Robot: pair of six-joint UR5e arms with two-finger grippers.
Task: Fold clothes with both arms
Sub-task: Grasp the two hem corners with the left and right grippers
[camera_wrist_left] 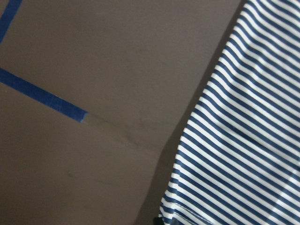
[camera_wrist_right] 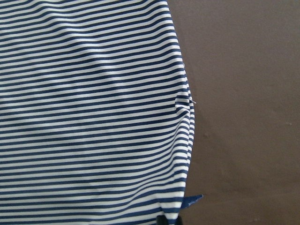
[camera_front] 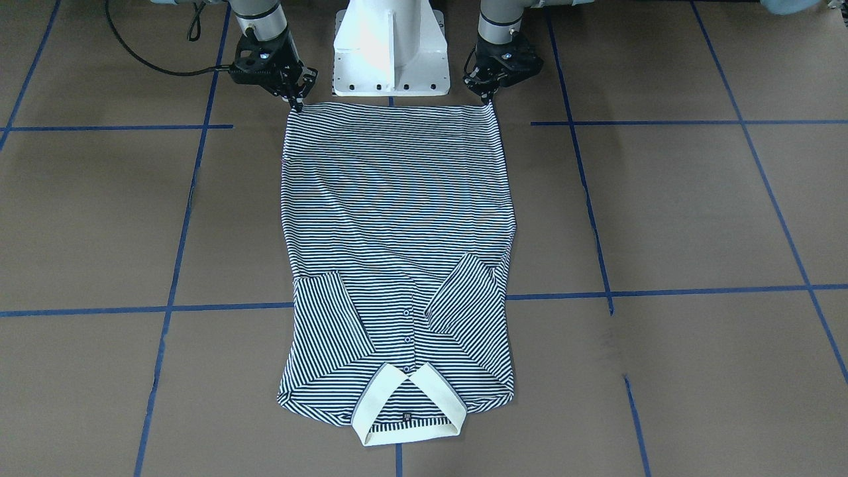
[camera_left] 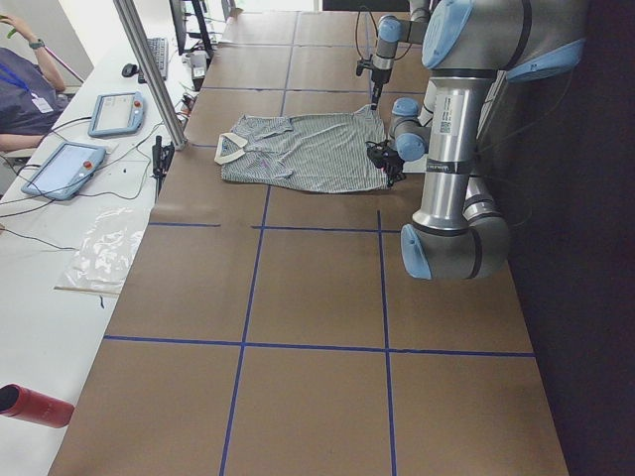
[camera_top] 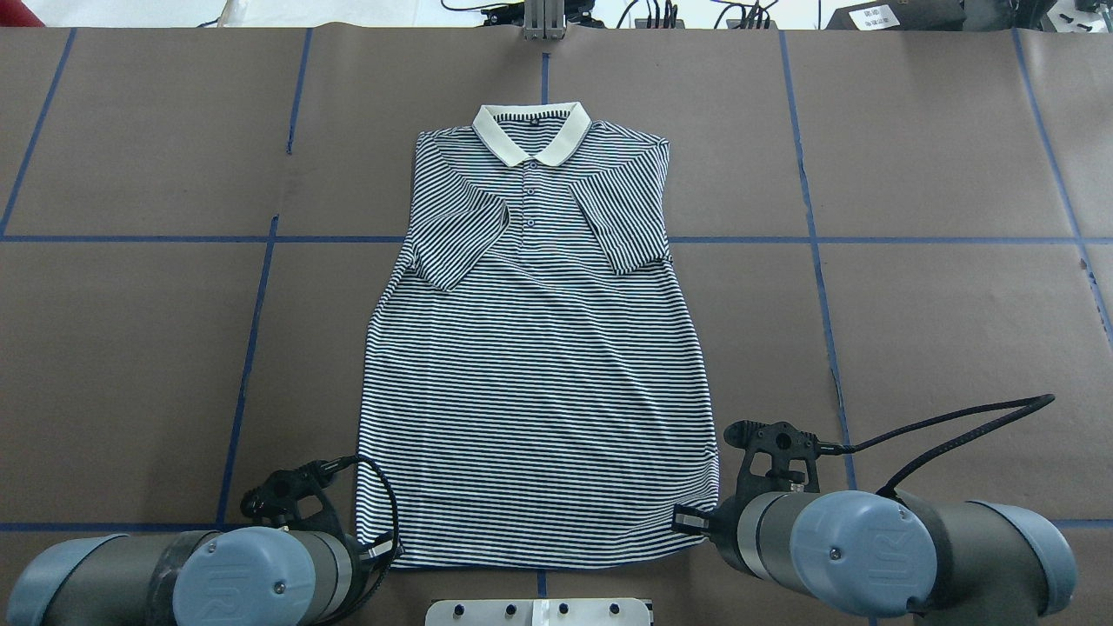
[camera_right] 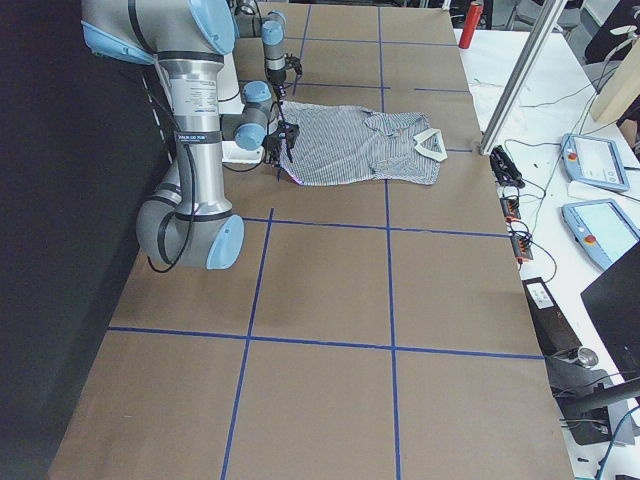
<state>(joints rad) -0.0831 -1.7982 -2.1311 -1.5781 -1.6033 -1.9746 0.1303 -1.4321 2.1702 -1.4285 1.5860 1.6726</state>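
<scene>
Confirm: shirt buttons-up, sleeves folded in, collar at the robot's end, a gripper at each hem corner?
Wrong on the collar: it lies at the far end, away from the robot's base, as the overhead view shows. The shirt is buttons-up, sleeves folded in, with left gripper and right gripper at the hem corners.

Robotics lab, not a home. I sit on a white pedestal [camera_front: 391, 53], my left arm [camera_left: 451, 139] and right arm [camera_right: 195, 110] over a table [camera_front: 695, 212] papered brown and gridded with blue tape [camera_front: 662, 292]. A white side bench [camera_left: 40, 258] holds two teach pendants [camera_left: 62, 169], loose cables [camera_left: 30, 213] and what looks like a keyboard [camera_left: 156, 55], small and far. An aluminium post [camera_left: 149, 69] stands at the table edge. A person [camera_left: 25, 84] with a lanyard sits at the bench.
</scene>
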